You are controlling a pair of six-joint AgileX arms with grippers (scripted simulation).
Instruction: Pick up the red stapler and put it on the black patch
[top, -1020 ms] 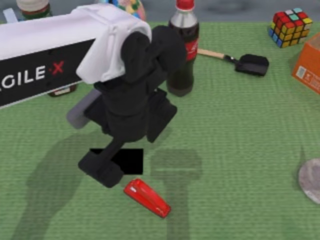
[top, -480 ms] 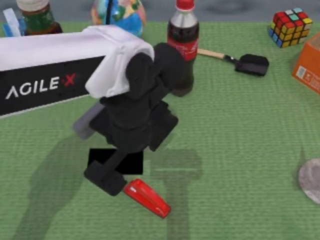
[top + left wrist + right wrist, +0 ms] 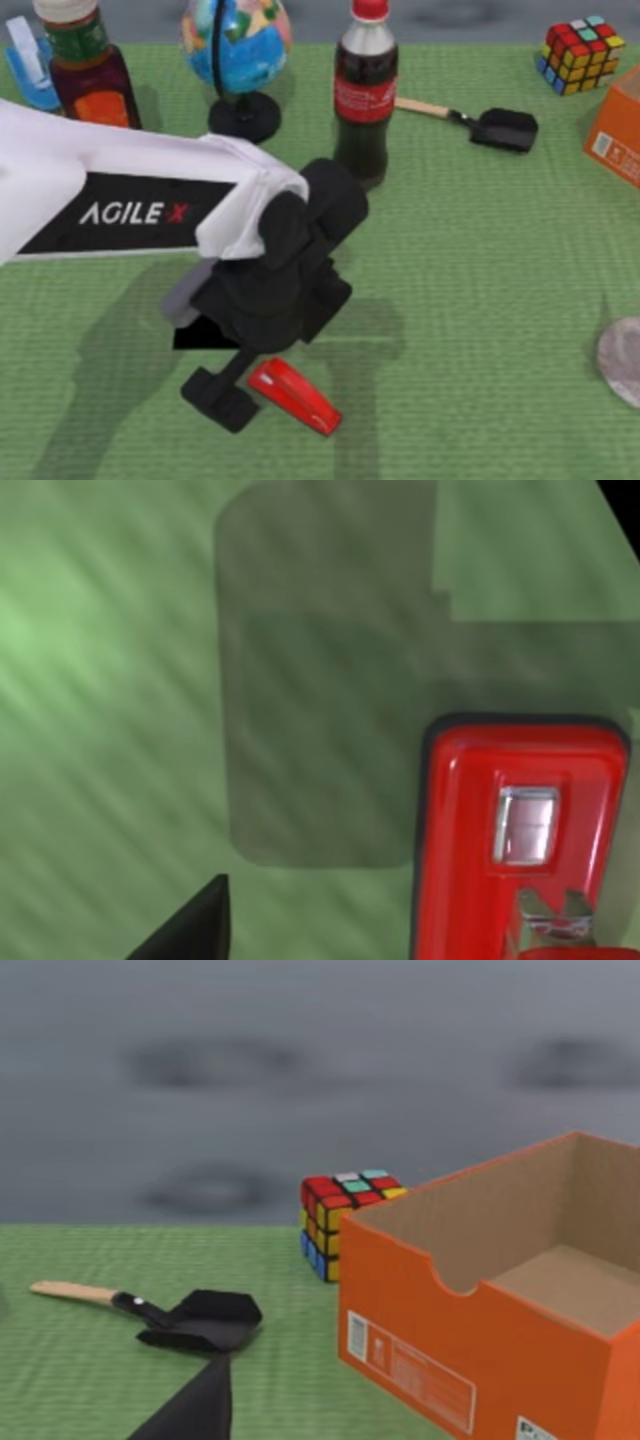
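Observation:
The red stapler lies on the green mat near the front, slanting toward the right. It shows at the lower right of the left wrist view as a glossy red stapler. My left gripper hangs open over its left end. One black finger stands just left of the stapler, with a strip of mat between them, and that fingertip also shows in the wrist view. The other finger is hidden. The black patch is mostly covered by the left arm. My right gripper is out of the top view; one fingertip shows, parked.
Along the back stand a dark bottle, a globe and a cola bottle. A black spatula, a colour cube and an orange box sit at the back right. A grey disc lies at the right edge.
My left arm has swung toward the front of the table, uncovering the globe and bottles. Its finger has moved from over the patch to just left of the stapler's end. The stapler has not moved.

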